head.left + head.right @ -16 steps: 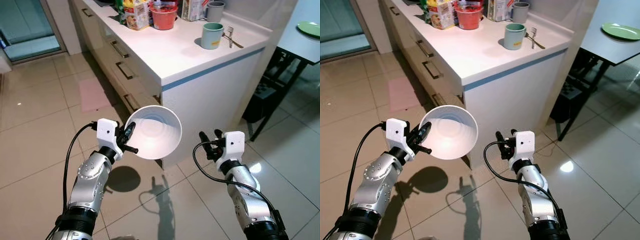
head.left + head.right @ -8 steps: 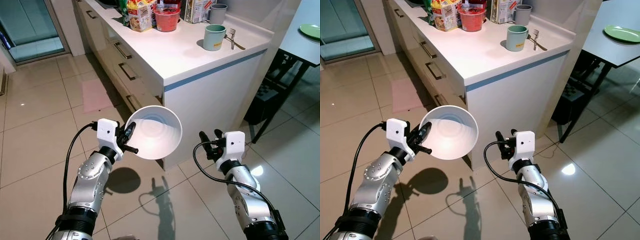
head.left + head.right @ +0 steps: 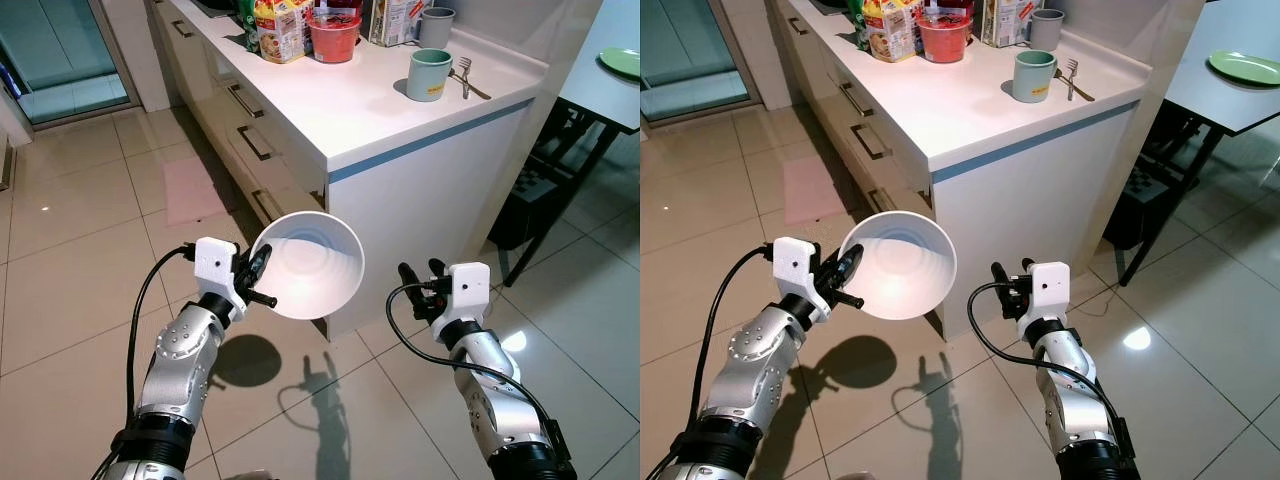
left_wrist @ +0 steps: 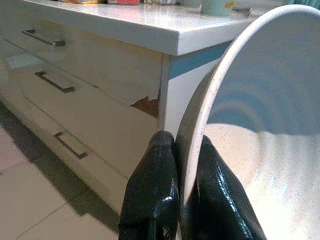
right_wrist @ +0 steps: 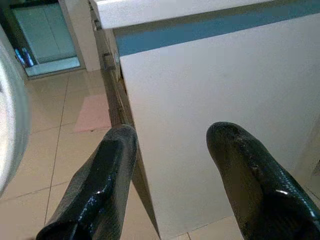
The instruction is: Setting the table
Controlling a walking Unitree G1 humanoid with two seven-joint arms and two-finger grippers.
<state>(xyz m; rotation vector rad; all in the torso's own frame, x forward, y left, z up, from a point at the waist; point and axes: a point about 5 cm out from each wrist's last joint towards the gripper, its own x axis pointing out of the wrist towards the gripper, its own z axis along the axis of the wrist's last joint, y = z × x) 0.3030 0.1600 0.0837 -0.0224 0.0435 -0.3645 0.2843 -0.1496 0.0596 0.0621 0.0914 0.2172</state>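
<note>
From the head camera's left eye I see my left tool (image 3: 258, 279) clamped on the rim of a white bowl (image 3: 308, 265), which I hold tilted in the air, near the camera and left of centre, over the tiled floor (image 3: 80, 270) and in front of the near corner of the white worktop (image 3: 370, 110). My right tool (image 3: 420, 279) is held up at the right, its two fingers spread apart with nothing between them. Far on the worktop stand a green mug (image 3: 427, 74) with a fork (image 3: 464, 76) just to its right, a red bowl (image 3: 333, 35), a grey cup (image 3: 434, 26) and some food packets (image 3: 278, 26). A pink mat (image 3: 190, 187) lies on the floor to the left of the drawers.

From the right eye the scene is the same, and at the far right a green plate (image 3: 1244, 66) lies on a second table (image 3: 1220, 90) with dark legs.

In the left wrist view, the two black fingers (image 4: 155, 195) pinch the bowl's rim, one outside and one inside the wall. Beyond them are the worktop edge with its blue stripe and drawer fronts with metal handles (image 4: 55, 82).

In the right wrist view, the fingers (image 5: 97, 187) stand well apart, facing the white end panel (image 5: 210, 95) of the cabinet. A curved white edge of the bowl shows at one side.
</note>
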